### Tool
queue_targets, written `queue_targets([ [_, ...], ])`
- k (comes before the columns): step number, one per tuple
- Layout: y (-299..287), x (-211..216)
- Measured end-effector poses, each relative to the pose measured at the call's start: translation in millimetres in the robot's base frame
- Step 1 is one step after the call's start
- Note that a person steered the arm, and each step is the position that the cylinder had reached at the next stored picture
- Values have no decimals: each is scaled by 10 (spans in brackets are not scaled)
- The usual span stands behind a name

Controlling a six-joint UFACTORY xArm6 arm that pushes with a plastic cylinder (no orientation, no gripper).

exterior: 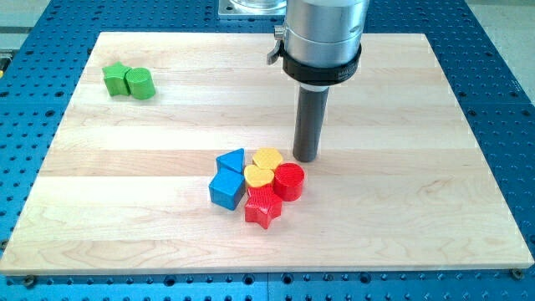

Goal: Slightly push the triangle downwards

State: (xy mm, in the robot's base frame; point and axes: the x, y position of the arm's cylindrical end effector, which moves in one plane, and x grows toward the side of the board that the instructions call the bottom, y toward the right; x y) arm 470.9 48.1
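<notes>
Right of blue triangle, apex toward view's top: my tip.

The scene is seen through a single camera, set above the worktop's near edge and angled down across it. The whole board is taken in from moderate range, the arm's upper part being cropped.

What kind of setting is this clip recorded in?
Probably a robotics lab bench: a wooden board on a blue perforated table, small coloured blocks such as the blue triangle, and my tip standing beside them.
</notes>
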Motion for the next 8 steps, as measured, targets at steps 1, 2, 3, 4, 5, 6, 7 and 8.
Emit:
queue_targets([
  [1,-316,0],
  [2,-479,-1],
  [3,-642,-6],
  [4,-693,-72],
  [5,-846,-72],
  [6,-1011,-72],
  [7,-1153,-97],
  [8,-1243,-75],
])
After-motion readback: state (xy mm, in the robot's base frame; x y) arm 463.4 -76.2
